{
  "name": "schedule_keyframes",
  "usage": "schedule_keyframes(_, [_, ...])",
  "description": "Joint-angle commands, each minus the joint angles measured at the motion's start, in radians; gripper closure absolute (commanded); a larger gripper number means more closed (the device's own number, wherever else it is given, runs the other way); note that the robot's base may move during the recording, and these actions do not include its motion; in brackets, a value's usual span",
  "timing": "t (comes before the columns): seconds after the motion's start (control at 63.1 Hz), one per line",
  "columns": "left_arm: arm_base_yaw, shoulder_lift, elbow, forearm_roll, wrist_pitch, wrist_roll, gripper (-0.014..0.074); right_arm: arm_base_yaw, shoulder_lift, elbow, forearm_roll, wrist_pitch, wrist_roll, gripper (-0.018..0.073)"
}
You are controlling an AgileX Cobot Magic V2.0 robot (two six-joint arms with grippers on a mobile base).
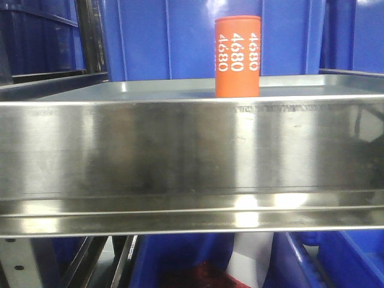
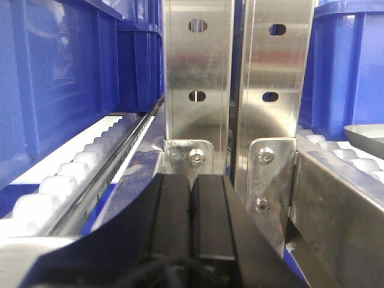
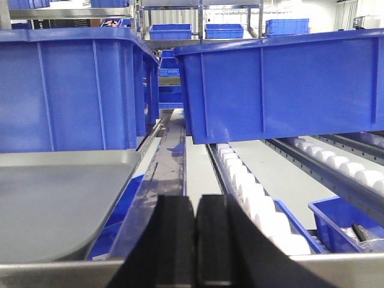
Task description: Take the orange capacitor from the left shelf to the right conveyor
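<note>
The orange capacitor point(image 1: 237, 56) stands upright on the left shelf point(image 1: 180, 144), behind its tall shiny steel front lip, right of centre in the front view. White "4680" prints run around its side. No gripper shows in the front view. My left gripper point(image 2: 192, 180) is shut and empty, its black pads together, facing steel rack uprights. My right gripper point(image 3: 195, 201) is shut and empty above a steel rail. The capacitor shows in neither wrist view. The right conveyor is in view in the right wrist view.
Blue plastic bins point(image 1: 168, 39) stand behind the shelf and below it. The left wrist view shows white rollers point(image 2: 66, 180), steel uprights point(image 2: 198, 72) and blue bins. The right wrist view shows a grey tray point(image 3: 54, 198), blue bins point(image 3: 282, 90) and roller tracks point(image 3: 252, 192).
</note>
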Motion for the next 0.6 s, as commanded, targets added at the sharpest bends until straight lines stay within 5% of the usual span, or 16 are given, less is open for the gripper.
schedule_keyframes(0.0, [-0.006, 0.01, -0.008, -0.005, -0.083, 0.0, 0.0701, -0.003, -0.019, 0.002, -0.001, -0.09, -0.005, 0.0513])
schedule_keyframes(0.586, [-0.006, 0.01, -0.008, -0.005, -0.083, 0.0, 0.0701, -0.003, -0.019, 0.002, -0.001, -0.093, -0.005, 0.0513])
